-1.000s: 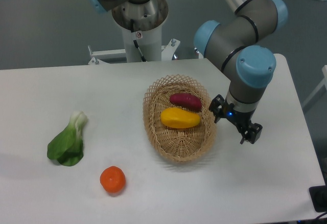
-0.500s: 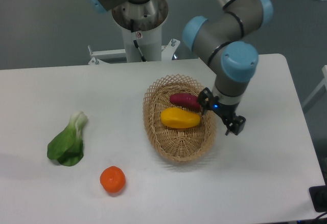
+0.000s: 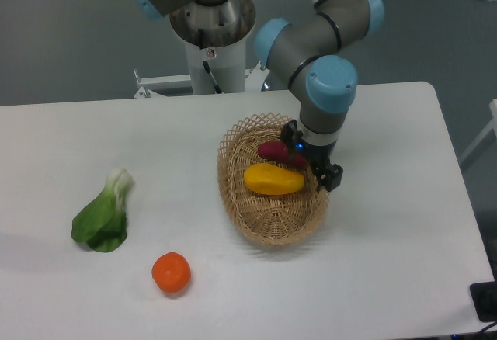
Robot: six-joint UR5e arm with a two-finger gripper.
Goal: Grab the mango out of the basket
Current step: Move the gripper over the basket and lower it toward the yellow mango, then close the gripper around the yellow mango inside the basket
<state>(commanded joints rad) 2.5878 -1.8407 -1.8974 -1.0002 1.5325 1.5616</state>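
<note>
Camera view: gripper [image 3: 311, 159] over basket [image 3: 268, 227] right rim, fingers spread, empty; mango [image 3: 273, 178] just left of fingertips, long axis pointing toward them.

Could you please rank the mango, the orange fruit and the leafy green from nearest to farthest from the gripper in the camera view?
From the gripper:
1. Mango, in the basket, just beside it.
2. Orange fruit, front of table.
3. Leafy green, left side of table.
</note>
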